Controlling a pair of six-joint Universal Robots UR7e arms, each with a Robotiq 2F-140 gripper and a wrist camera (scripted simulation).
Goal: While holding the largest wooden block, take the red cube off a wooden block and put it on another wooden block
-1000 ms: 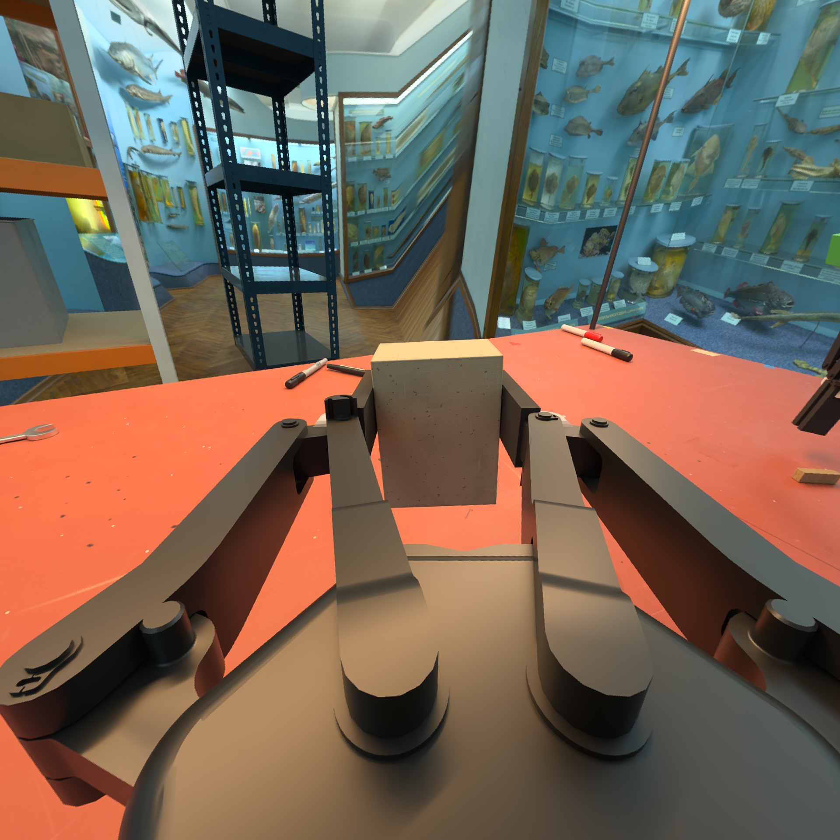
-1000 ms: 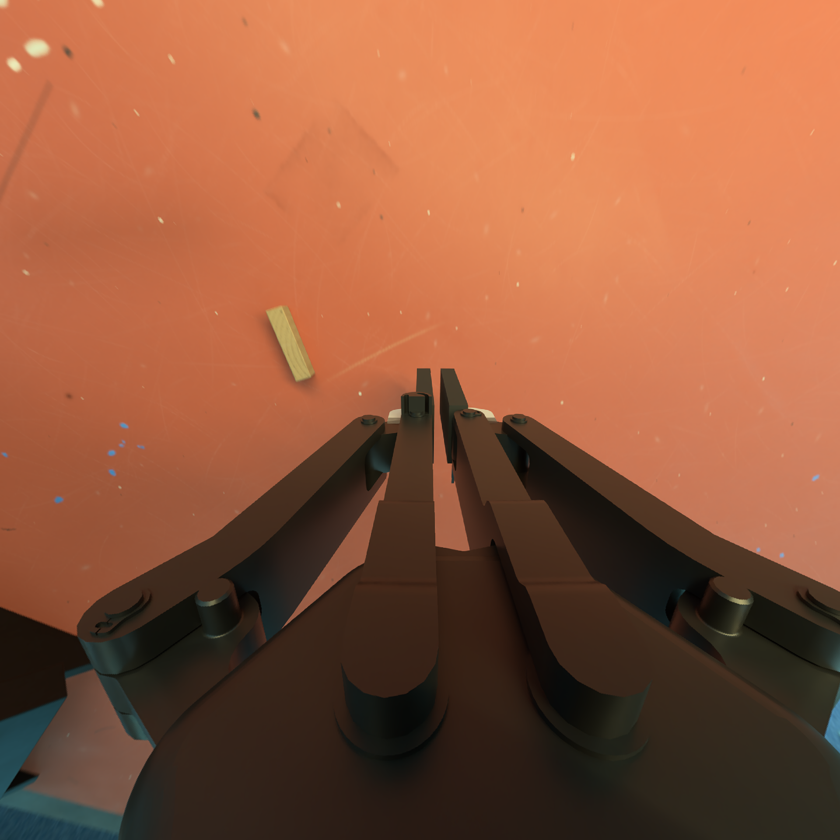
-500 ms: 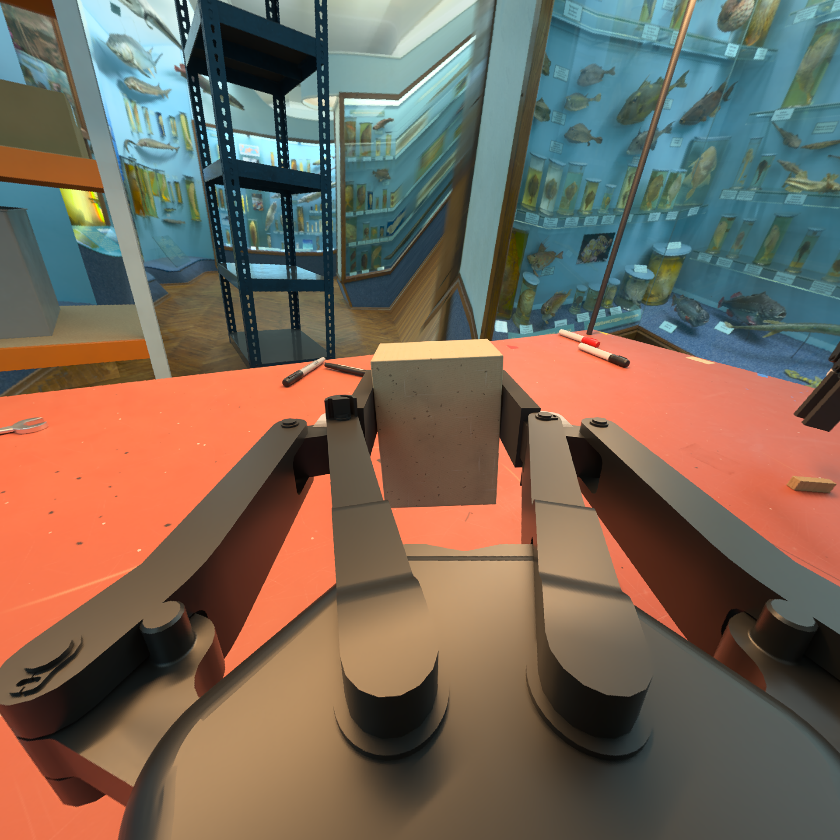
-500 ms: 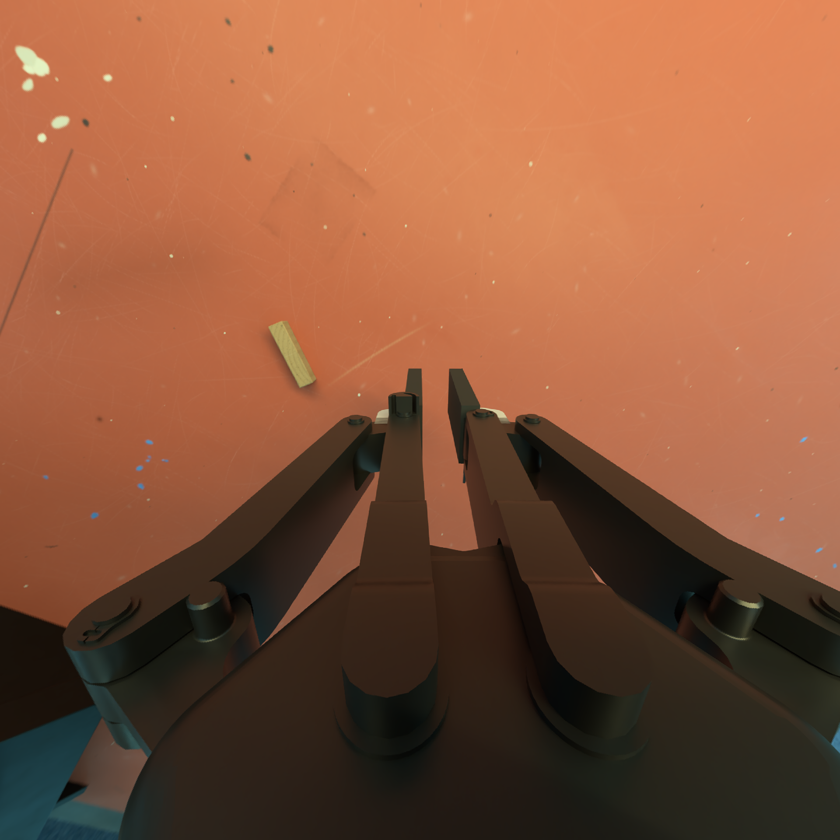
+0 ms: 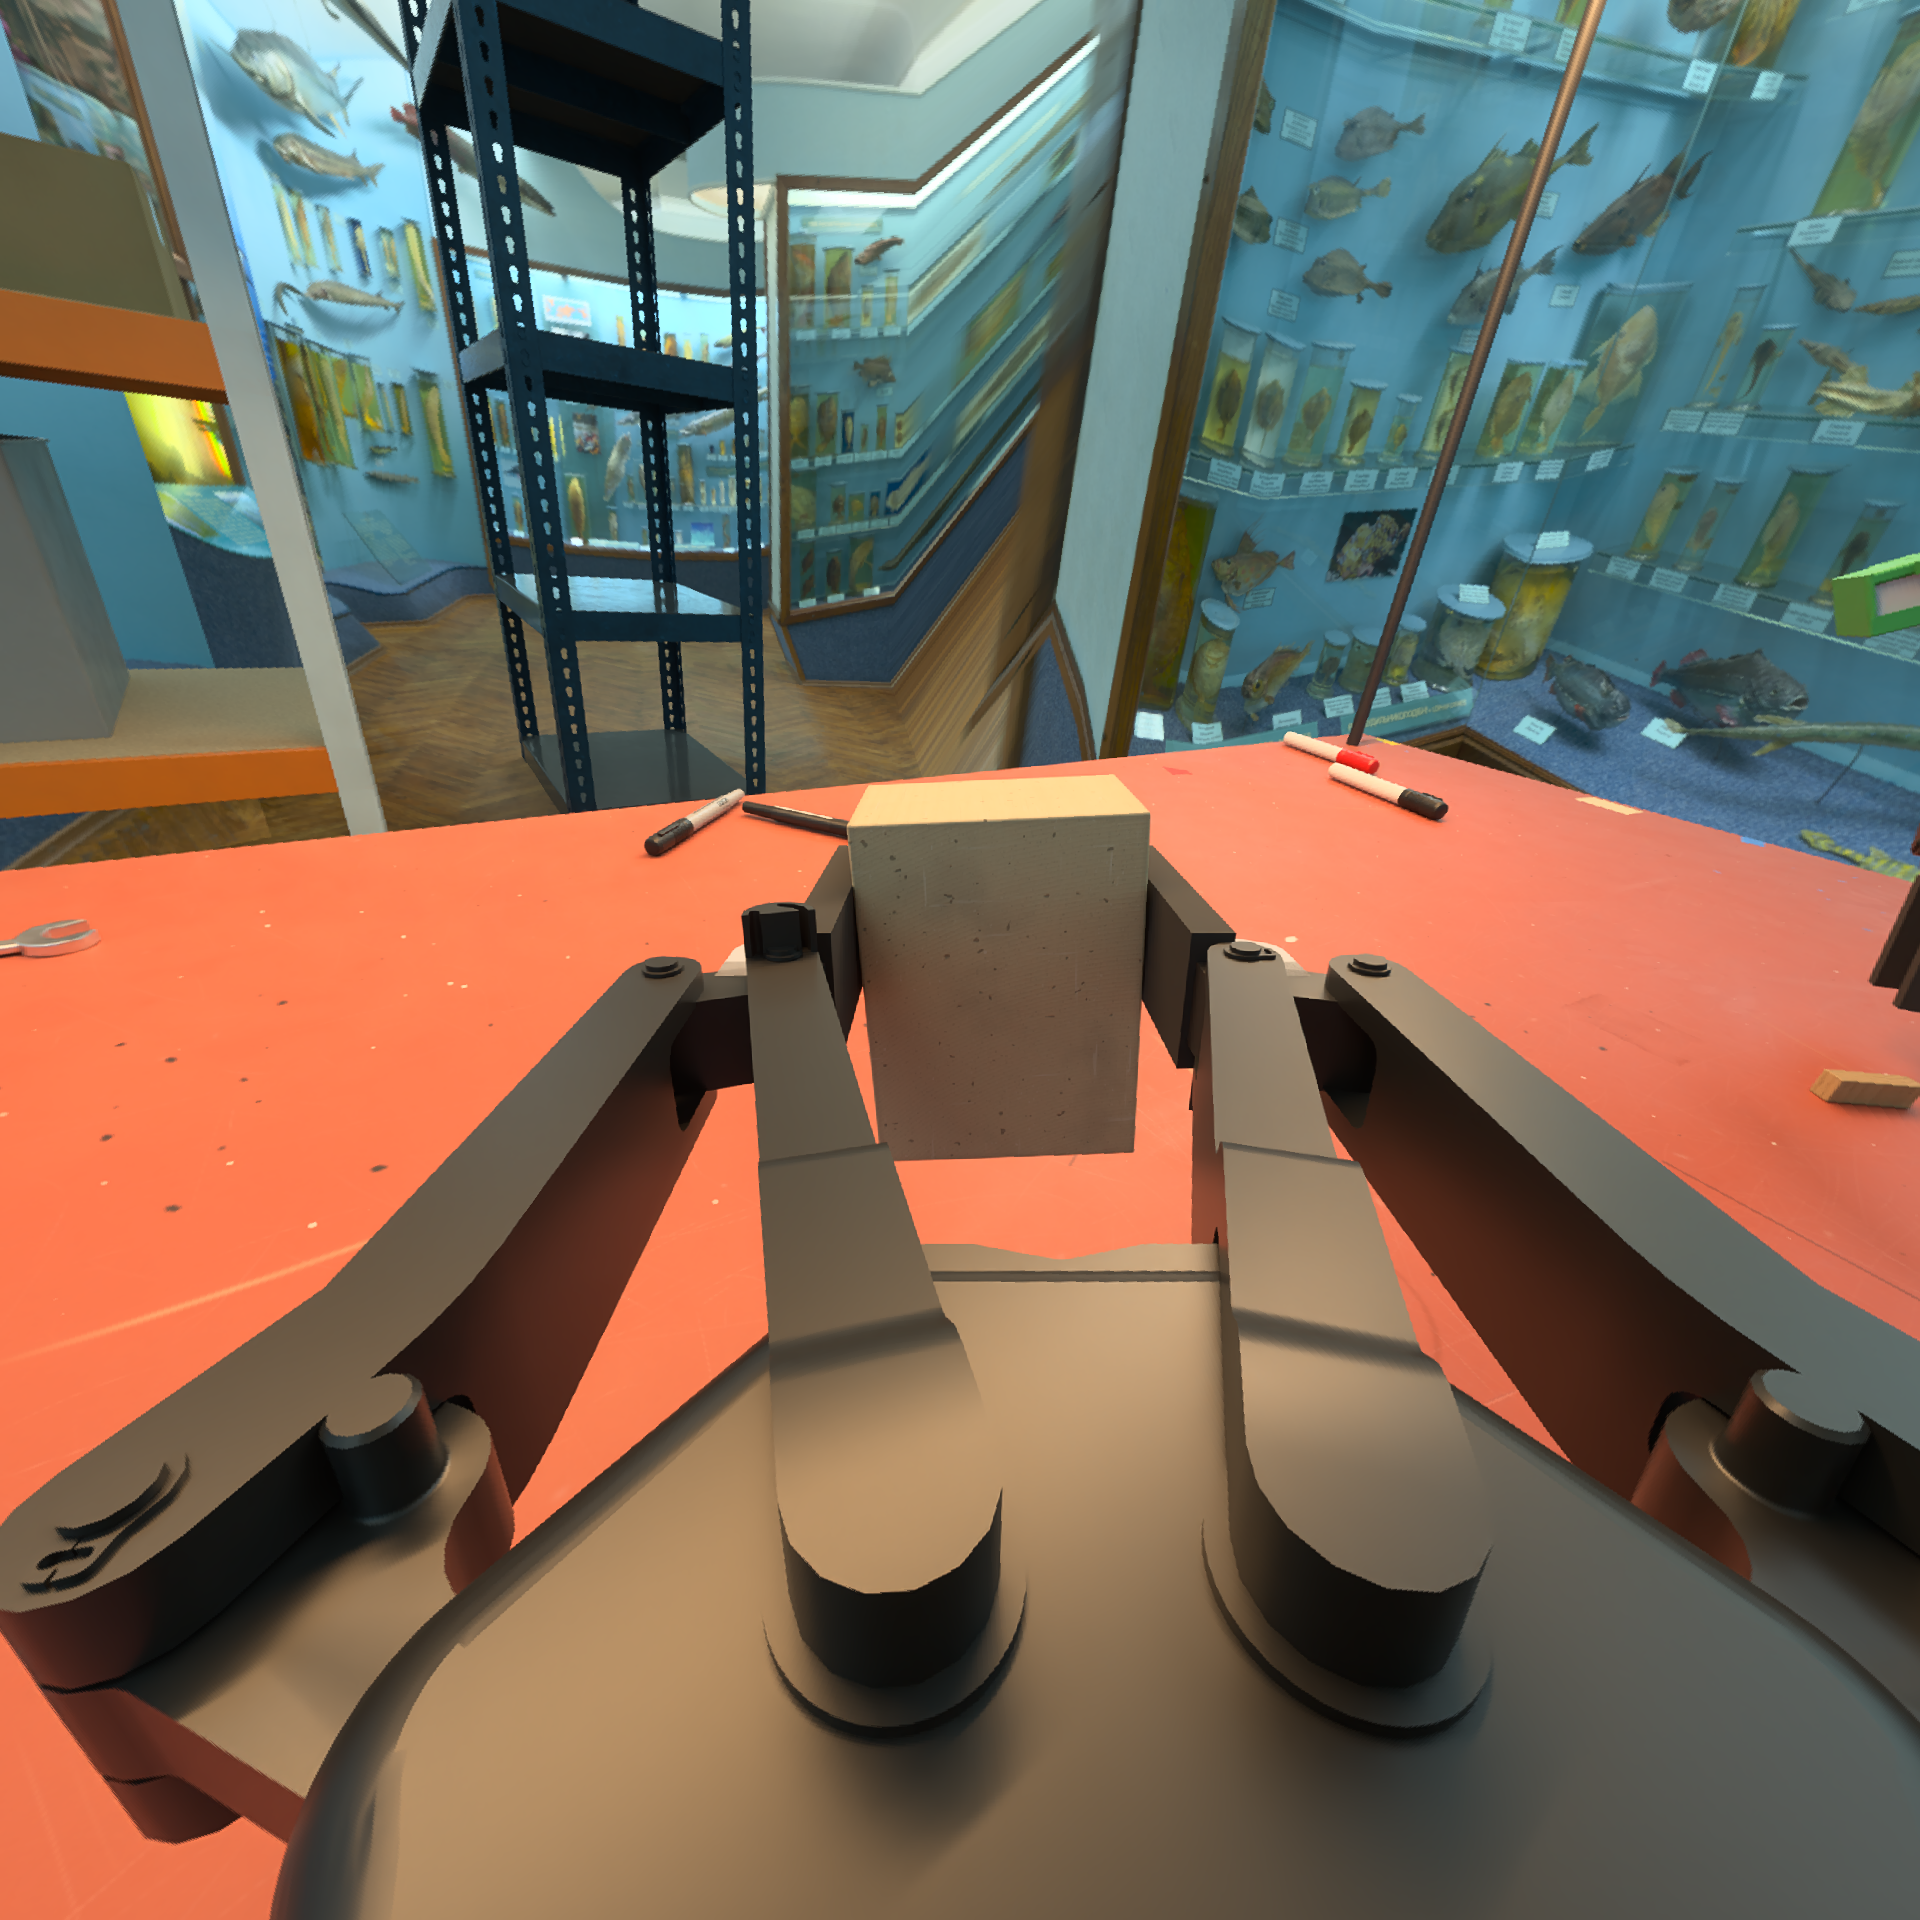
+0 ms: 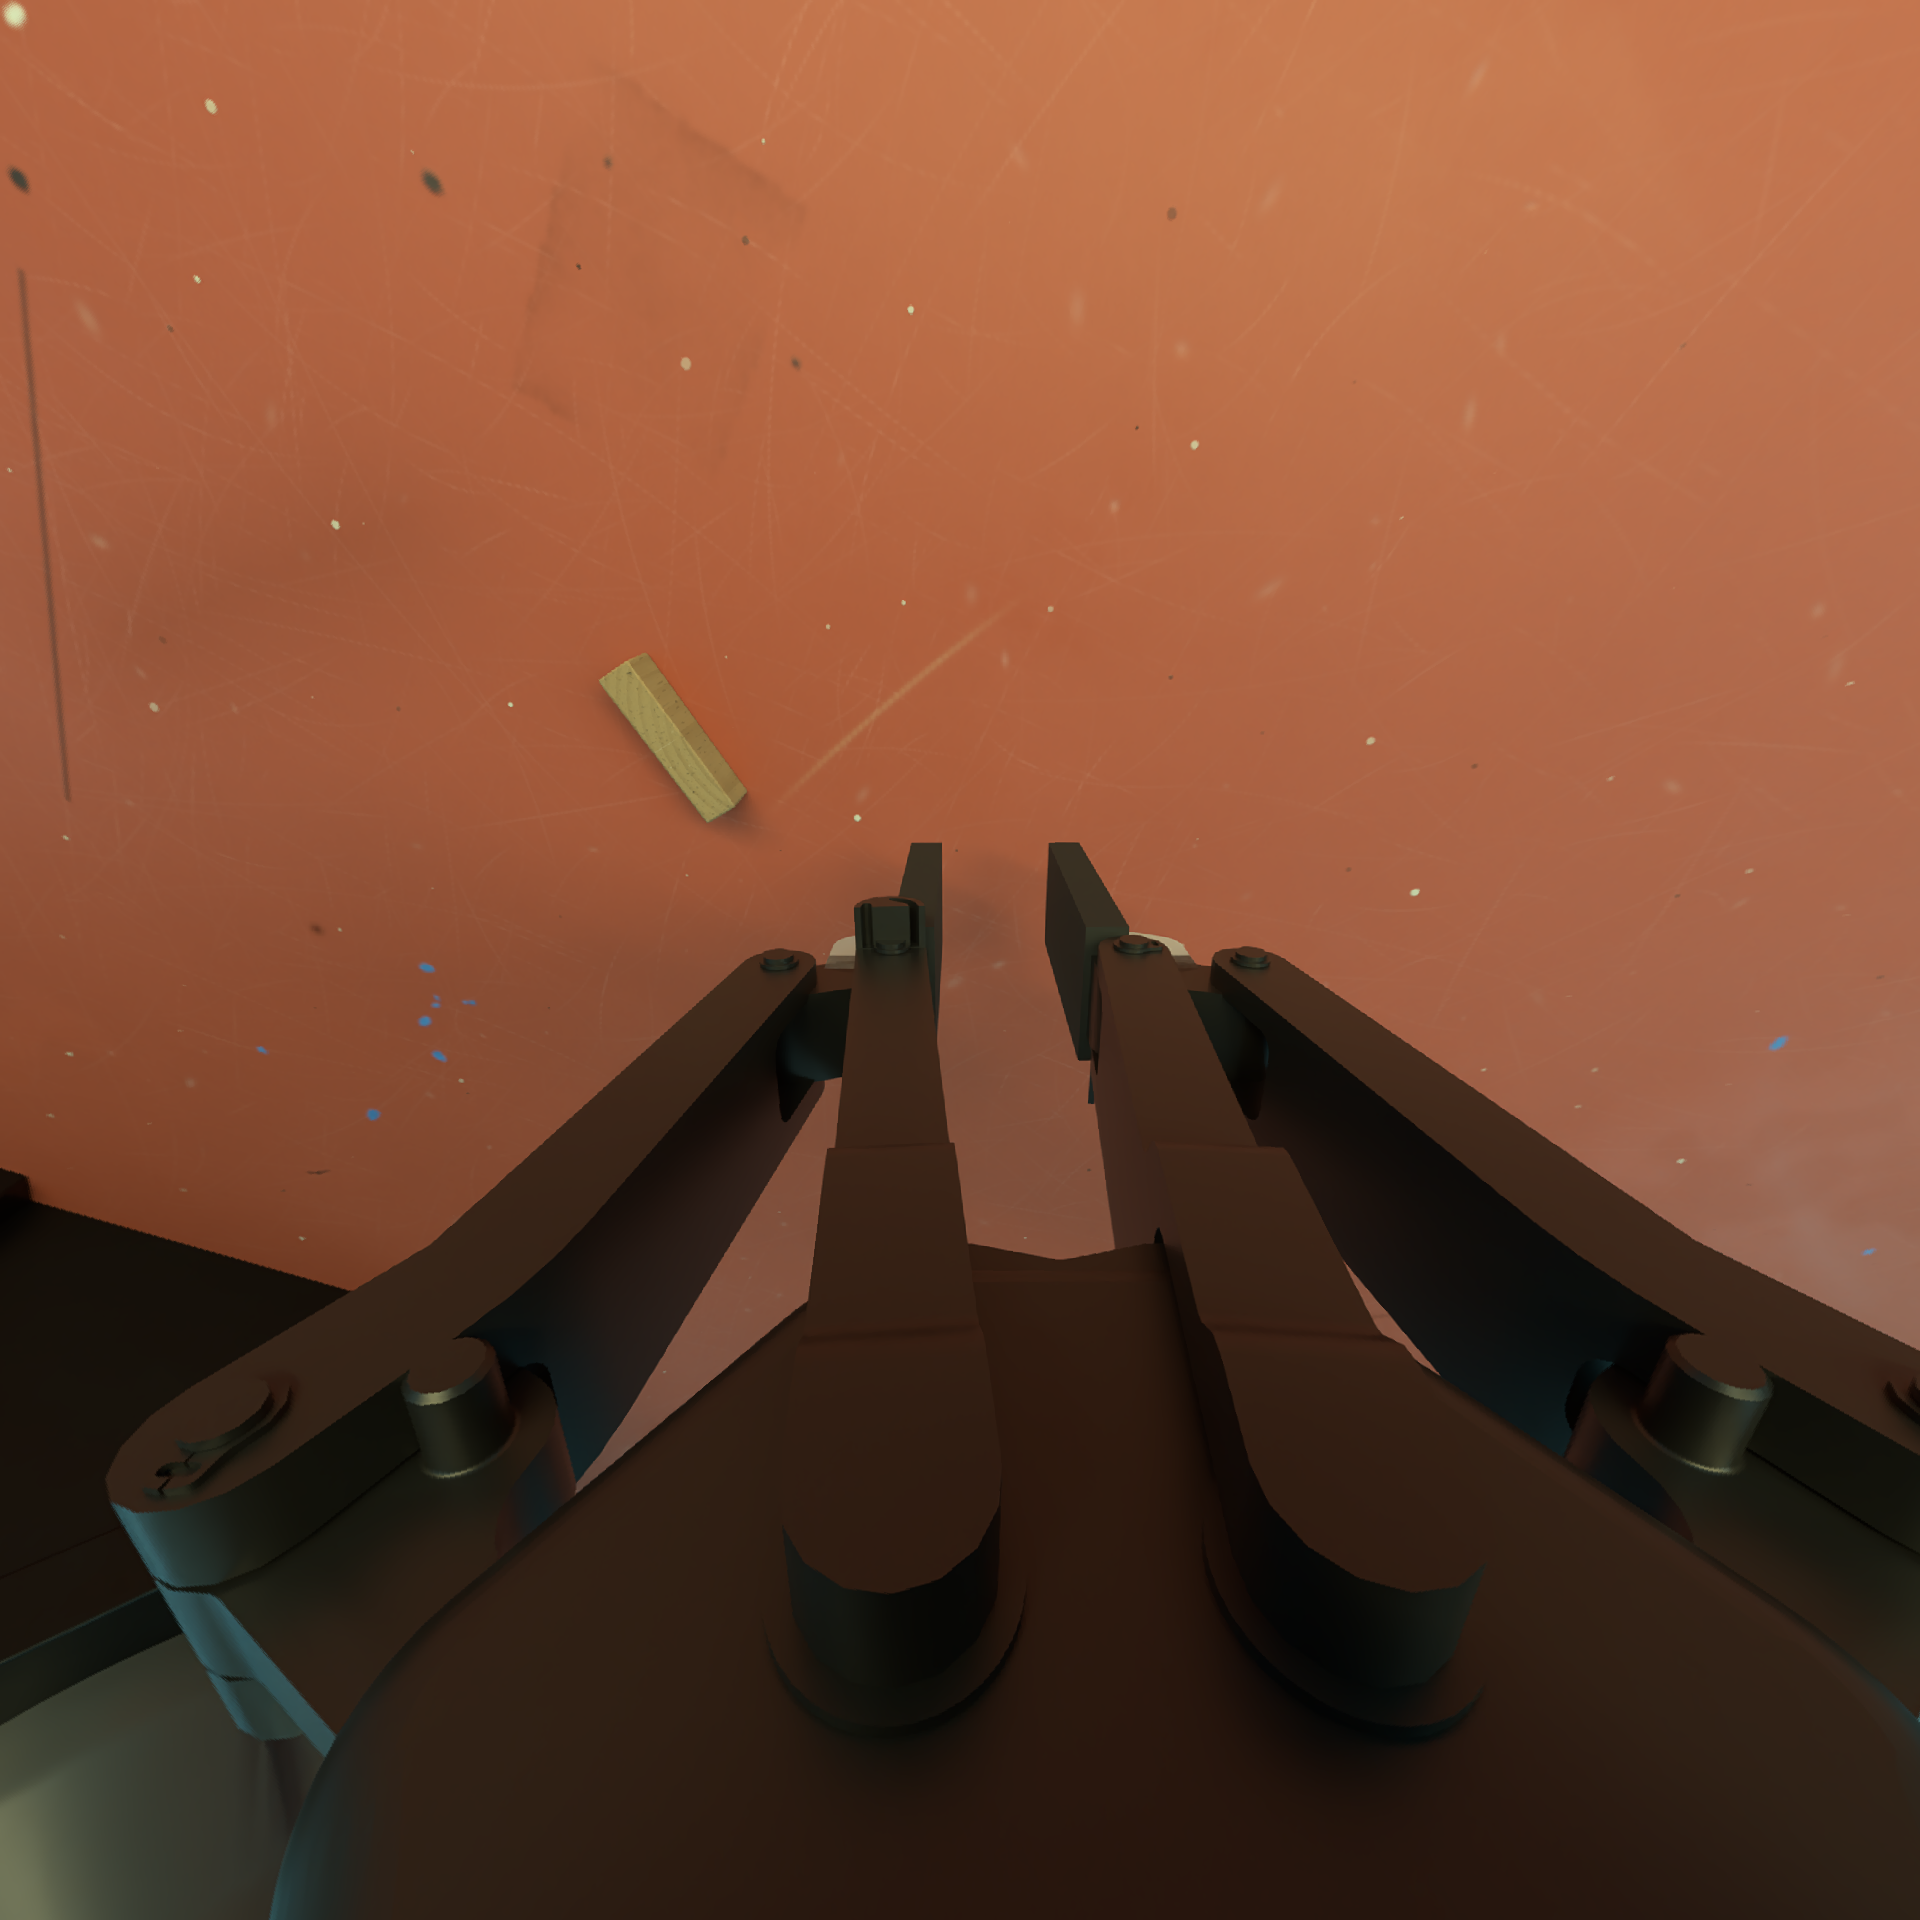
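My left gripper [image 5: 997,914] is shut on the largest wooden block [image 5: 1000,977], a pale upright block held above the red table [image 5: 312,1039]. A small flat wooden block [image 5: 1865,1088] lies on the table at the right edge of the left wrist view. The same kind of small block [image 6: 672,736] shows in the right wrist view, up and left of my right gripper [image 6: 992,883]. My right gripper points down at the table, its jaws a little apart and empty. No red cube shows in either view.
Two black markers [image 5: 694,821] lie at the table's far edge, and two more markers [image 5: 1387,790] at the far right. A metal wrench [image 5: 47,937] lies at the left. A green object [image 5: 1875,608] and a dark arm part [image 5: 1901,966] show at the right edge.
My right gripper's jaws have opened from nearly shut to a small gap, and it has moved closer to the table. My left gripper still holds the block, with its view shifted slightly.
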